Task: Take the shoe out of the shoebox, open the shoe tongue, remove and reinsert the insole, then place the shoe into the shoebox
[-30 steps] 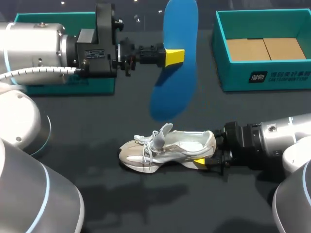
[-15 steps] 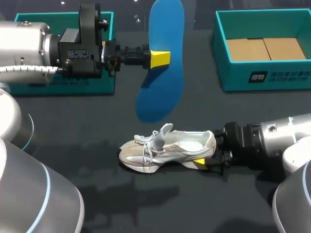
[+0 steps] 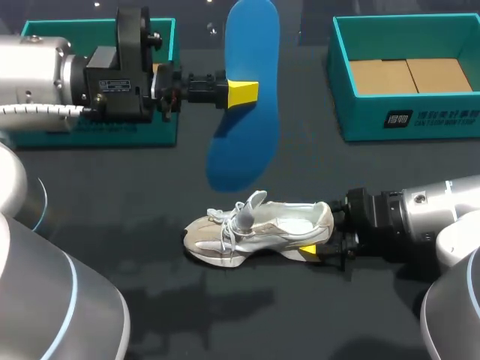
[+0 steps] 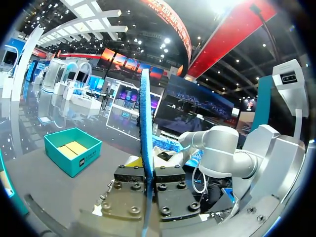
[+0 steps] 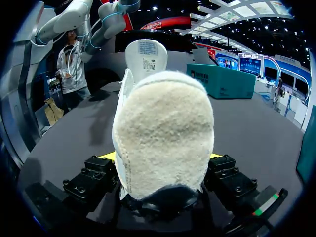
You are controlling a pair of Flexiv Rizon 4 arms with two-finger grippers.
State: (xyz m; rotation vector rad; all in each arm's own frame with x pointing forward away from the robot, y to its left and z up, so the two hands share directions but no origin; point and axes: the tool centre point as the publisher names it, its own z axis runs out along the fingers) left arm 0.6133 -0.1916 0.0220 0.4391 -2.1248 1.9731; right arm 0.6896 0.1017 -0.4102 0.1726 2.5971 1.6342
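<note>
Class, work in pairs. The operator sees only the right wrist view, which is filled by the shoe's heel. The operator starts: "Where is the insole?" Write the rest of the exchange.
Observer: The blue insole is out of the shoe, held in the air by the left gripper.
Operator: Does it touch the shoe?
Observer: No. In the head view its lower end shows apart from the shoe, nearer the laces than the heel.
Operator: Is the shoebox free?
Observer: The teal shoebox on your right shows only brown cardboard inside.
</note>
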